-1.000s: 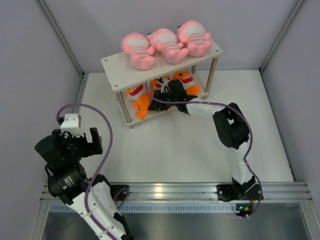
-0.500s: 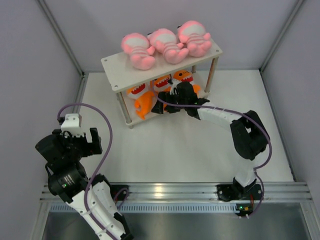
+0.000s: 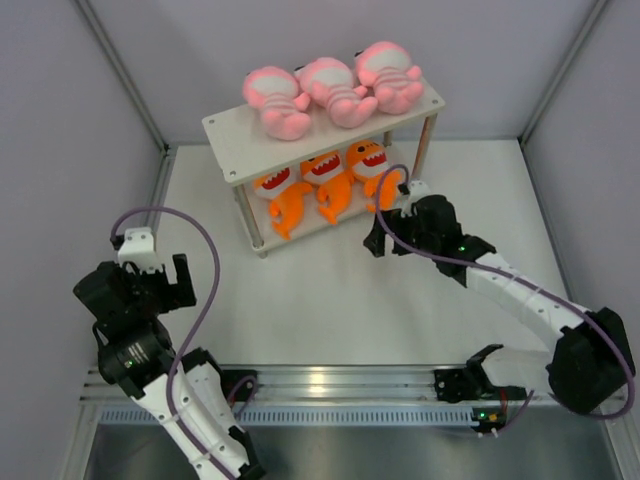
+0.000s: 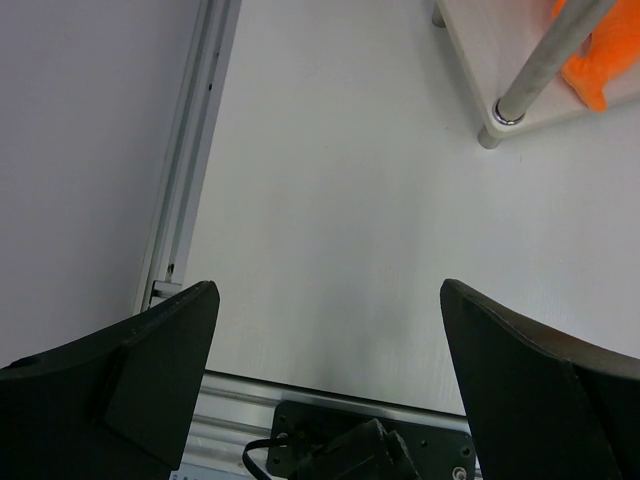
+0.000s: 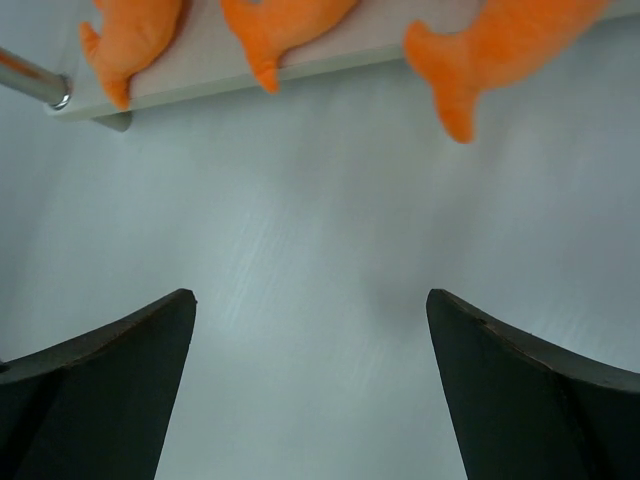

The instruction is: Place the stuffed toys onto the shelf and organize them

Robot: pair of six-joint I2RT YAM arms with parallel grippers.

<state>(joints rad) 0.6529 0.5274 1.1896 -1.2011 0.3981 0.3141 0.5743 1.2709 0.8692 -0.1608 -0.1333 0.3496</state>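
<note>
The shelf (image 3: 226, 141) stands at the back of the table. Three pink stuffed toys (image 3: 335, 90) lie in a row on its top board. Three orange sharks (image 3: 329, 186) sit side by side on the lower tier, and their tails (image 5: 275, 25) hang over the board's front edge (image 5: 200, 78). My right gripper (image 3: 383, 230) is open and empty, just in front of the shelf's right end and clear of the sharks. My left gripper (image 3: 158, 285) is open and empty at the near left, far from the shelf; its view catches the shelf's corner leg (image 4: 530, 75).
A metal rail (image 3: 330, 380) runs along the table's near edge, with the arm bases on it. Grey enclosure walls (image 3: 60, 150) close in the left, right and back. A purple cable (image 3: 205, 255) loops beside the left arm.
My right gripper opened, let go of the middle orange shark on the lower tier and drew back toward the right front. The left arm has hardly moved.
</note>
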